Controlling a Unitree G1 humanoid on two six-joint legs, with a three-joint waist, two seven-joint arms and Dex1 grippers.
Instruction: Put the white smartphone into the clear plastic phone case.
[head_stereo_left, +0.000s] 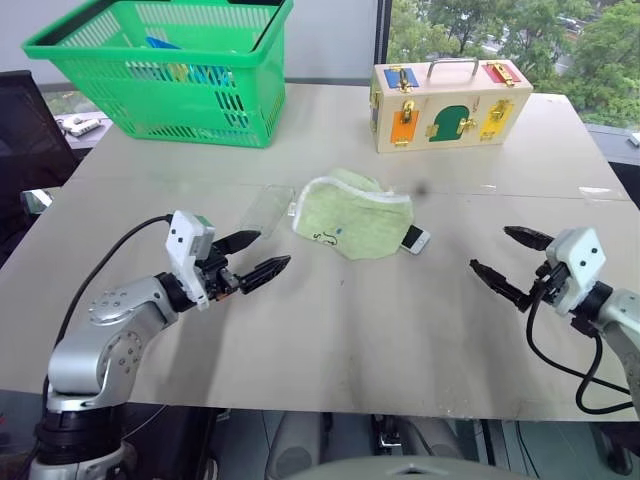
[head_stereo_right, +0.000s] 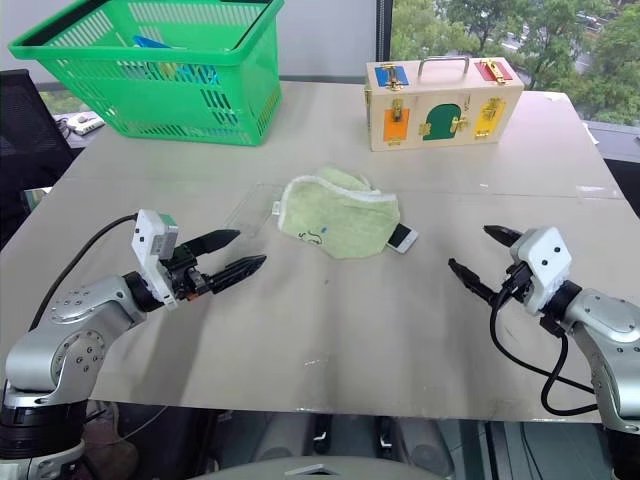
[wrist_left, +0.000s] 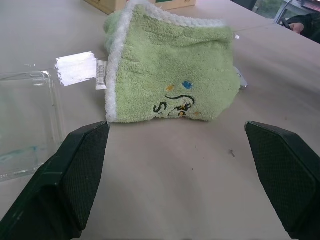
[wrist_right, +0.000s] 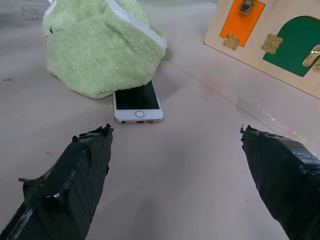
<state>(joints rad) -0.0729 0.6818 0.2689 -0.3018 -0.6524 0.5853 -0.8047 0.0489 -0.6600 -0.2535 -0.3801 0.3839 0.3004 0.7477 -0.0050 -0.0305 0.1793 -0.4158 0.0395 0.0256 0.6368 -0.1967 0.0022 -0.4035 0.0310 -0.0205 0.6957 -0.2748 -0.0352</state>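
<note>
Well — clear plastic phone case (wrist_left: 25, 125) empty — green basket (head_stereo_left: 170, 70) holds items.

On the worktop (head_stereo_left: 330, 340) are counted one white smartphone (wrist_right: 136, 102), one clear plastic phone case (wrist_left: 25, 125), one green cloth (head_stereo_left: 350, 225), one green basket (head_stereo_left: 175, 70) and one wooden latch box (head_stereo_left: 450, 105).

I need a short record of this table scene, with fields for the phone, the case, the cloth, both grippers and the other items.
phone: white smartphone, screen up, mostly hidden under the cloth, home-button end sticking out
case: clear phone case, lying on the table beside the cloth, empty
cloth: pale green cloth, between case and phone's visible end
left gripper: open, holding nothing, near the case
right gripper: open, holding nothing
other items: green basket; wooden latch box, both at the far side
</note>
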